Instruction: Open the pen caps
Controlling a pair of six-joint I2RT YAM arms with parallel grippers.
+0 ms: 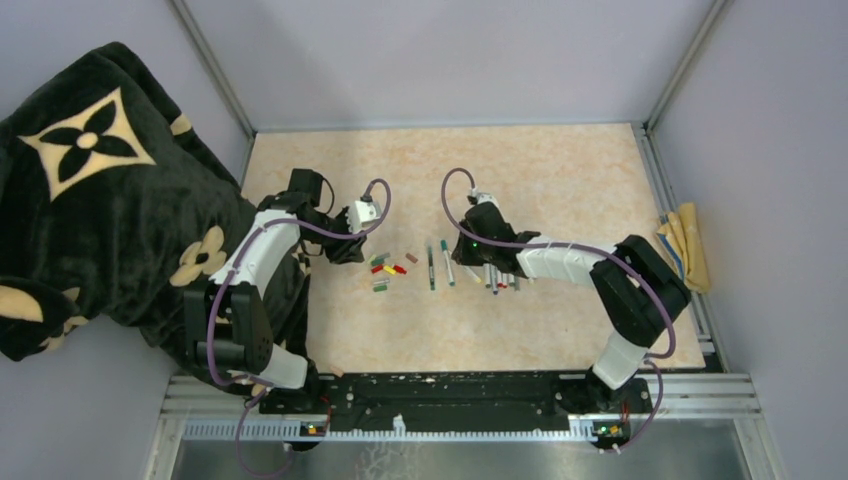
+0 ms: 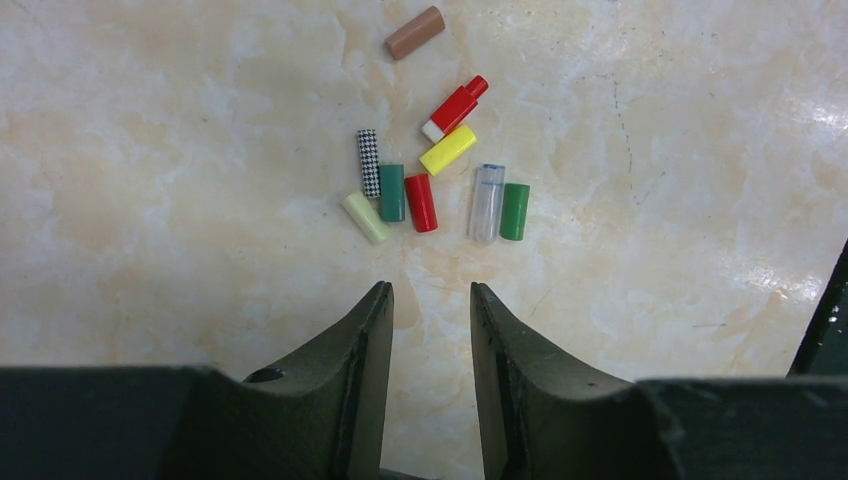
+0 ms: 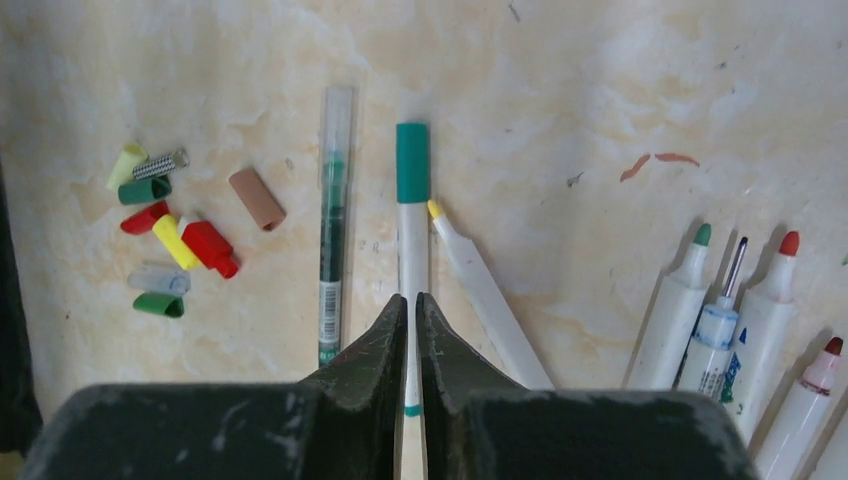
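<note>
My right gripper point(image 3: 411, 300), jaws closed, hangs over the teal-capped pen point(image 3: 411, 235); my left gripper point(image 2: 430, 290), jaws parted and empty, has loose caps point(image 2: 421, 202) at twelve o'clock.

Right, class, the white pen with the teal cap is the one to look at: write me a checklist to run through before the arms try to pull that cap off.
1. The teal plastic cap is still on the thin white pen: ok.
2. The right gripper is lined up along that pen's barrel: ok, jaws almost shut over it.
3. Barrel truly clamped, not merely lying under the jaws: not ok; it only lies under them.
4. The left gripper is open and empty: ok.
5. It is at the teal cap: not ok; it faces the cluster of loose coloured plastic caps.
</note>
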